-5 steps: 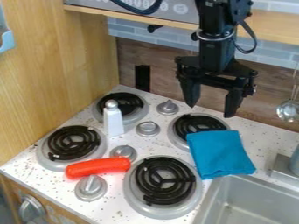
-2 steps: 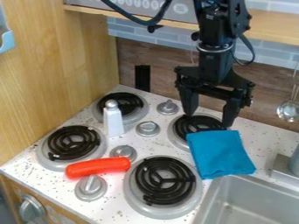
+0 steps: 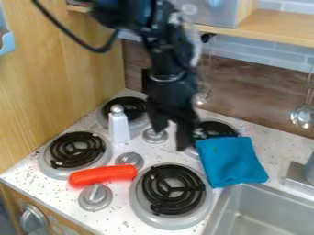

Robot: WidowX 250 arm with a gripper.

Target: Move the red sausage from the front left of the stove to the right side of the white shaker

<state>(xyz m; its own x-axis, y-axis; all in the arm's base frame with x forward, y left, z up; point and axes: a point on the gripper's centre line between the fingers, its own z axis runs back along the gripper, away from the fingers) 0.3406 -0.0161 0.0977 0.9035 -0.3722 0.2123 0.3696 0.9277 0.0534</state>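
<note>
Black gripper (image 3: 171, 134) hangs spread and empty at center frame as I watch, the blue cloth (image 3: 232, 160), white shaker (image 3: 119, 126) and red tube (image 3: 102, 175) all 3 unlifted on the stovetop (image 3: 120, 221).

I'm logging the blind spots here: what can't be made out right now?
All in the camera view:
- Back right burner: partly hidden by the blue cloth and tool.
- Tool: fine detail blurred.
- Sink: cut off by the bottom and right edges.
- Grey-blue object: cut off by the right edge.
</note>
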